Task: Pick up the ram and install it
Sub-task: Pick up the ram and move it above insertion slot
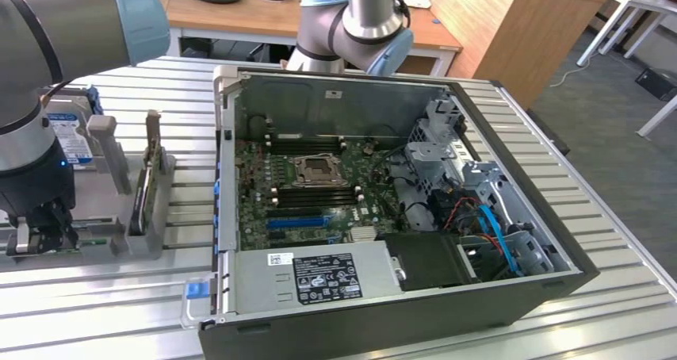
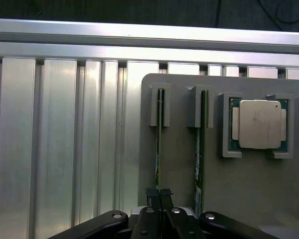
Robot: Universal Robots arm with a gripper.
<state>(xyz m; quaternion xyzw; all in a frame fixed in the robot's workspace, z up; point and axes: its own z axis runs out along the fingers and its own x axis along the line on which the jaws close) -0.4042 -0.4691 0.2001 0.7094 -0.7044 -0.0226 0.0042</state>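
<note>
Two rams stand on edge in the slots of a grey holder plate (image 2: 179, 164). My gripper (image 2: 159, 193) is shut on the top edge of one ram (image 2: 159, 144), which still sits in its slot. The second ram (image 2: 200, 149) stands beside it, untouched. In the exterior view the gripper (image 1: 40, 231) hangs low over the grey holder (image 1: 106, 245) at that view's left, well away from the open computer case (image 1: 238, 122). The black ram slots (image 1: 315, 195) on the motherboard lie beside the processor socket.
A processor (image 2: 259, 124) rests in its own grey cradle on the holder plate. A blue-labelled hard drive (image 1: 66, 134) and a dark upright part (image 1: 148, 181) stand in fixtures between the gripper and the case. The table is ribbed aluminium (image 2: 50, 149). Cables and drive cages fill the case's right side.
</note>
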